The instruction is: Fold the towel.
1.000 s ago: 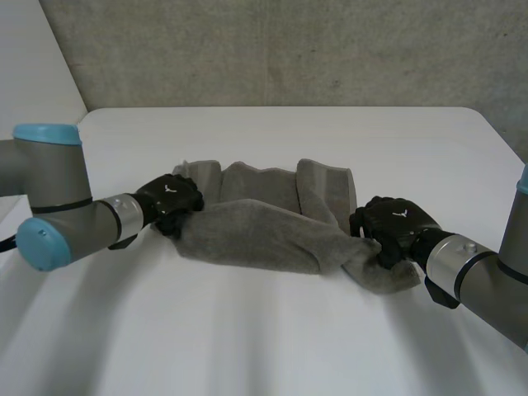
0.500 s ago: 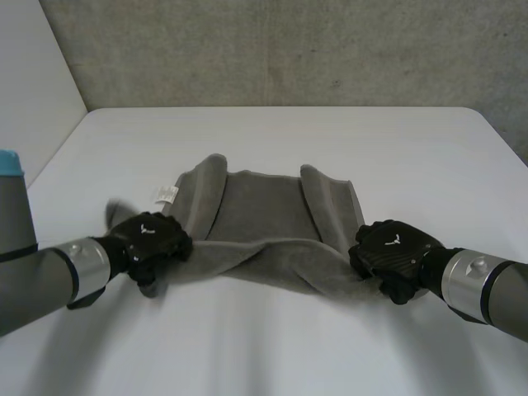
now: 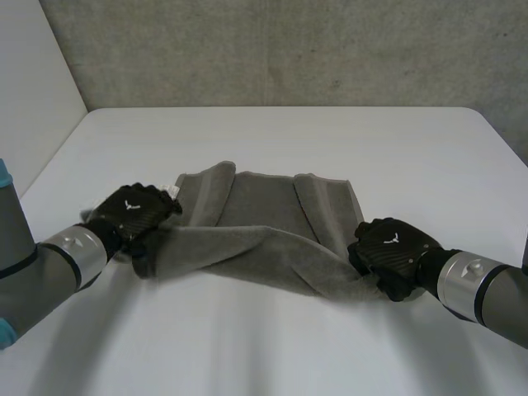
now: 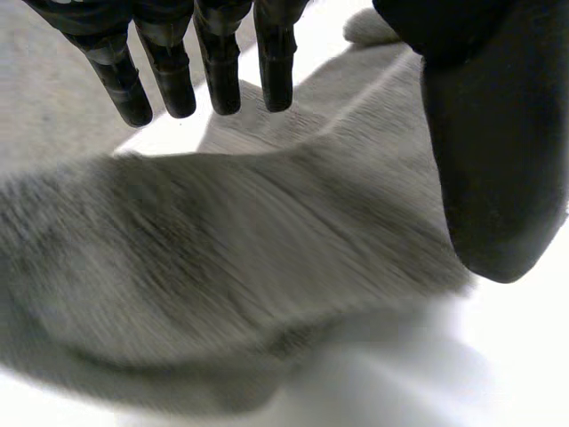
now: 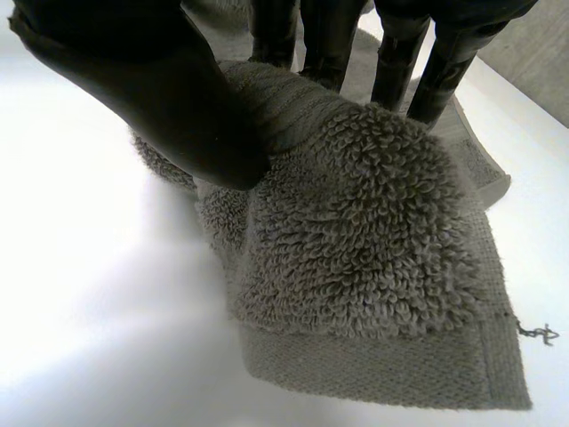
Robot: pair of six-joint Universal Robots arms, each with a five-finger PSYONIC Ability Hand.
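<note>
My right hand (image 3: 394, 252) pinches a corner of the towel (image 3: 264, 206) between thumb and fingers while my left hand (image 3: 132, 216) hovers straight-fingered over the opposite corner, so I judge the first fold just starting, and next that hand must grip.

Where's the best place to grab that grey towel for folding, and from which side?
Take the towel by its two near corners, coming from the near side of the table. Its near edge is bunched into a band while the far part lies flat, so lifting there would likely fold it over. The right hand pinches the right corner; the left hand is at the left one.
</note>
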